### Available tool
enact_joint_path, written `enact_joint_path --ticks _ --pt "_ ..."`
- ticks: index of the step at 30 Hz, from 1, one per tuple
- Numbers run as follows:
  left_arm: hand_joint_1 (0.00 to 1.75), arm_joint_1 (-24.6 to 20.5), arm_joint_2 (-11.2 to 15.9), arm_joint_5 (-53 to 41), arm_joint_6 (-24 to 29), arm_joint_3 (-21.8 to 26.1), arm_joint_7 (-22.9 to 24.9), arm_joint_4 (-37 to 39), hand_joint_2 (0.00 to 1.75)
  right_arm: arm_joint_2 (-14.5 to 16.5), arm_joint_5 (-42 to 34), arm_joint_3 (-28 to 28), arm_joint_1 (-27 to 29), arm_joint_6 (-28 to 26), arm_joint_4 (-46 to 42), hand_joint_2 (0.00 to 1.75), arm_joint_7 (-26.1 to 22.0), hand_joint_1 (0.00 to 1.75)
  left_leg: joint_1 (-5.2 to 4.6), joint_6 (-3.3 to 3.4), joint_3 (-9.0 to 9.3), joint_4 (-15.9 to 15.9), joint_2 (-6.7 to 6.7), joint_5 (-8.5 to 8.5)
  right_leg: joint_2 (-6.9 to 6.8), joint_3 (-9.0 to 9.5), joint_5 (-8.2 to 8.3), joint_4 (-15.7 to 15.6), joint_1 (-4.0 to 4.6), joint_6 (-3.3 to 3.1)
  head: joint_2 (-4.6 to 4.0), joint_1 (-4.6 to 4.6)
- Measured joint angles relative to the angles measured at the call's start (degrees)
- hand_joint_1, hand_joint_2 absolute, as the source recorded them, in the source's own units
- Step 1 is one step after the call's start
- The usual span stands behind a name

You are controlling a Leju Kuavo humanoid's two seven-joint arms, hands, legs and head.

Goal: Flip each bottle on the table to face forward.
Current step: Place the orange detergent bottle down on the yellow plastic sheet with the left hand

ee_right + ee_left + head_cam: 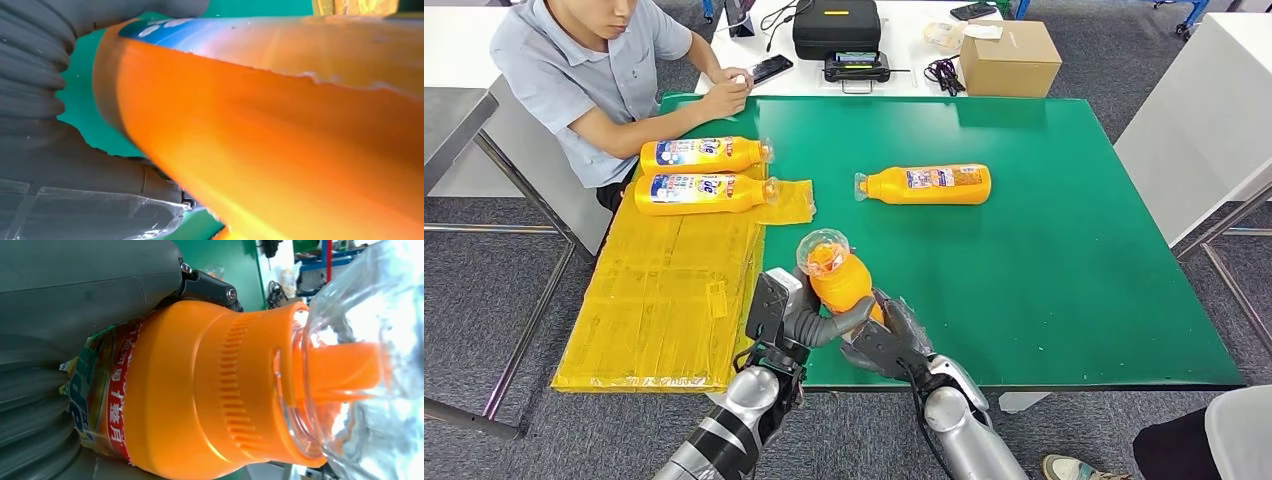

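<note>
Left robot hand (809, 318) gripping one orange bottle (836, 275), right robot hand open beside it

A green table (1064, 250) stands on grey carpet (484, 290). At 12 o'clock a white desk (914, 70) carries a black case (836, 25) and a cardboard box (1009, 58). At 10 o'clock a person (584, 70) sits beside a phone (770, 69). Another white table (1204, 120) stands at 2 o'clock.

Office-like test lab, grey carpet floor (484, 300), green-topped desk (1064, 250), white tables around it, black equipment case (836, 27), cardboard box (1009, 57), cables (944, 72), seated person with phone (574, 70)
</note>
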Motion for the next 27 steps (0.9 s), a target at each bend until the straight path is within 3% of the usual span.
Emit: enact_joint_path --ticks 8,23,25,27 --pt "1.75 1.78 0.56 -9.89 5.17 0.89 1.78 -2.8 1.75 -0.1 0.42 -0.91 1.34 -2.25 -1.97 1.75 0.26 0.0 0.0 0.0 0.0 0.0 0.0 0.0 0.0 -0.01 0.0 0.0 0.0 0.0 0.0 -0.01" --pt "1.75 4.71 1.45 -13.61 3.42 4.44 3.79 -8.57 1.75 -0.5 3.25 -3.34 4.21 -3.94 -4.54 1.75 0.27 0.0 0.0 0.0 -0.02 0.0 0.0 0.0 0.0 -0.03 0.0 0.0 0.0 0.0 0.0 -0.01" --pt "1.75 4.7 1.68 -18.94 5.32 4.6 4.93 -8.74 1.75 -0.5 3.51 -3.61 4.47 -3.92 -4.88 1.75 -0.12 0.0 0.0 0.0 -0.02 0.0 0.01 0.0 0.0 -0.04 0.0 0.0 0.0 0.0 0.0 -0.01" --pt "1.75 4.66 2.18 -30.12 8.94 4.74 7.69 -9.13 1.75 -0.5 3.72 -3.9 4.8 -3.85 -5.41 1.75 -0.51 0.0 0.0 0.0 -0.02 0.0 0.01 0.0 0.0 -0.04 0.0 0.0 0.0 0.0 0.0 -0.01"
